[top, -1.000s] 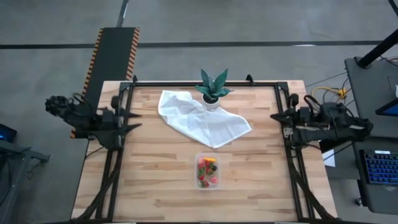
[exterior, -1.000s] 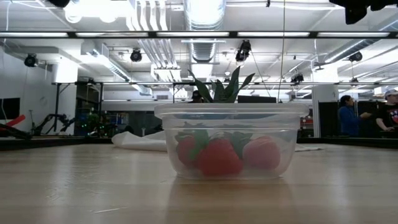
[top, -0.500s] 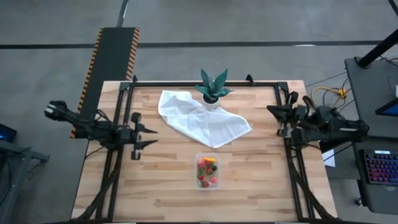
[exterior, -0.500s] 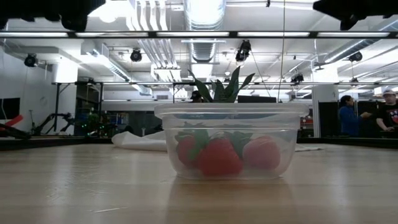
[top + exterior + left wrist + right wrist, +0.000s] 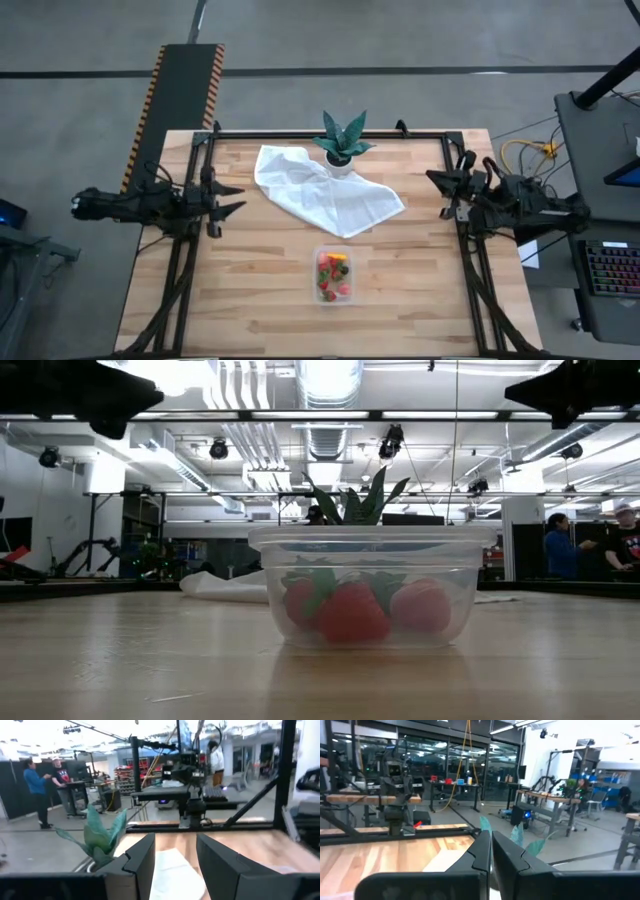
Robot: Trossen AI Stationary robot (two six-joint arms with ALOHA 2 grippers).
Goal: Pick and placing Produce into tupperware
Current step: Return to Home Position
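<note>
Wooden table (image 5: pixel 260 290) boards lie bare around the task's things, and nothing on them has shifted in the last second. The Produce (image 5: pixel 333 272) sits inside the tupperware (image 5: pixel 370 540), which stands near the front middle of the table. From the low view, red strawberry-like pieces press against its clear wall, with a pinker one beside them. No loose piece shows on the wood, so the filling looks finished.

Just behind the container lies the white cloth (image 5: pixel 330 195), and behind that the potted plant (image 5: pixel 344 140), both where they were.

What has changed is the arms. The left gripper (image 5: pixel 233 199), having swung out over the table's left edge half a second ago, has drawn back toward its side. Its fingers stand moderately apart and hold nothing. The right gripper (image 5: pixel 491 837) has crept slightly inward at the right edge, its fingers almost together and empty. Both are well apart from the container, which I judge to be the arms settling into rest.
</note>
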